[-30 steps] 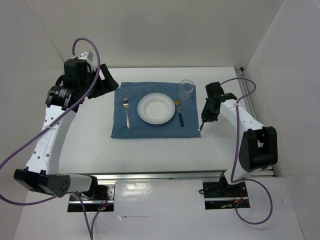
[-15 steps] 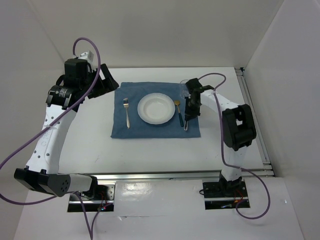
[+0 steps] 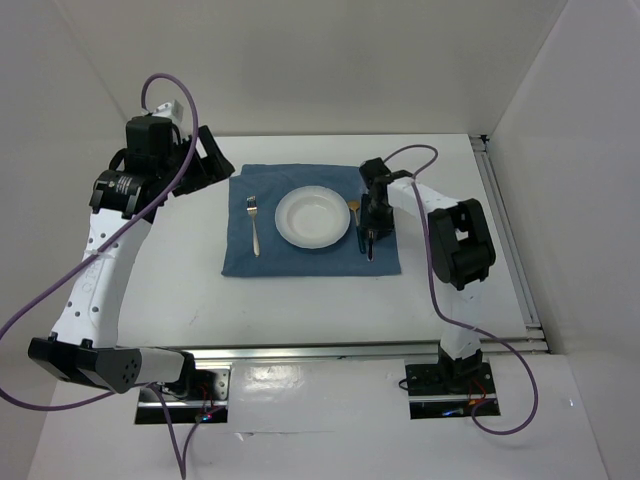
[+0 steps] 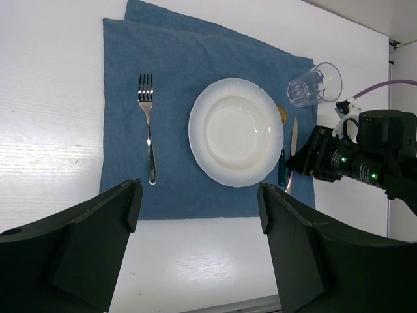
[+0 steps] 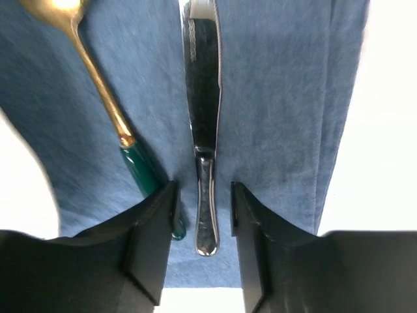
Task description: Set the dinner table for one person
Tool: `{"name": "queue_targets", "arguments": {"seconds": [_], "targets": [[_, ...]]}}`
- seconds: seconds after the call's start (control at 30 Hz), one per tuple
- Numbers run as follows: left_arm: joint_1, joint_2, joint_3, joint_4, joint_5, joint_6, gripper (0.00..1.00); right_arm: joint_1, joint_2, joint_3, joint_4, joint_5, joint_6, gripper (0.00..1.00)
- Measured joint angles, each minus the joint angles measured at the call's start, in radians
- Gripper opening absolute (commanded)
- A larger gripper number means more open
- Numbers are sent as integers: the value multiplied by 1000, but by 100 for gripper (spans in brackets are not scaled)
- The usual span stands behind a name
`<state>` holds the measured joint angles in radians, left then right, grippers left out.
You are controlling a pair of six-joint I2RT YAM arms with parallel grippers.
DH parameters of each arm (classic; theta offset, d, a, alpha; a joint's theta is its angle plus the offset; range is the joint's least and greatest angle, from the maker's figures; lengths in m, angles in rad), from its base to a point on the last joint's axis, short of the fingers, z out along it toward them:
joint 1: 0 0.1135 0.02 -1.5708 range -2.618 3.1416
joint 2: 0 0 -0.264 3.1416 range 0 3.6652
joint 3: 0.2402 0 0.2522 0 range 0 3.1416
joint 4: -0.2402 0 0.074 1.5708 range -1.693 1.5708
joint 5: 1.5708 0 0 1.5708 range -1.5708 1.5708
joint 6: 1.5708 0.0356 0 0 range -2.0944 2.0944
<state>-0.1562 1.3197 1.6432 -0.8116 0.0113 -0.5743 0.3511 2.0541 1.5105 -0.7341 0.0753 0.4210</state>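
Observation:
On the white dinner table (image 3: 300, 300) lies a blue placemat (image 3: 300, 262). It carries a white plate (image 3: 313, 217), a fork (image 3: 253, 222) on the left and a gold spoon with a green handle (image 5: 104, 98) on the right. A silver knife (image 5: 202, 98) lies flat on the mat just right of the spoon. My right gripper (image 5: 203, 195) is low over the knife handle. It is open, with a gap on each side of the handle. My left gripper (image 4: 199, 202) hangs high just off the mat's far left corner, open and empty.
A clear glass (image 4: 315, 85) stands at the mat's far right corner, behind the right arm (image 3: 450, 235) in the top view. A metal rail (image 3: 510, 230) runs along the table's right edge. White walls enclose the back and both sides.
The right gripper has swung left from the bare table beside the mat onto the mat's right part, next to the spoon. The left arm has not moved.

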Motion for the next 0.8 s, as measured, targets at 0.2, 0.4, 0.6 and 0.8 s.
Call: {"name": "queue_targets", "arguments": {"seconds": [0.2, 0.4, 0.6, 0.8], "targets": [[1, 0, 0, 0, 0, 0, 89, 0, -11, 51, -12, 48, 9, 68], [1, 1, 0, 1, 14, 8, 91, -22, -139, 72, -60, 108, 34, 99], [18, 37, 0, 2, 58, 20, 91, -123, -510, -58, -72, 239, 85, 99], [33, 74, -3, 3, 80, 19, 91, -201, -753, -164, -101, 336, 112, 99]]}}
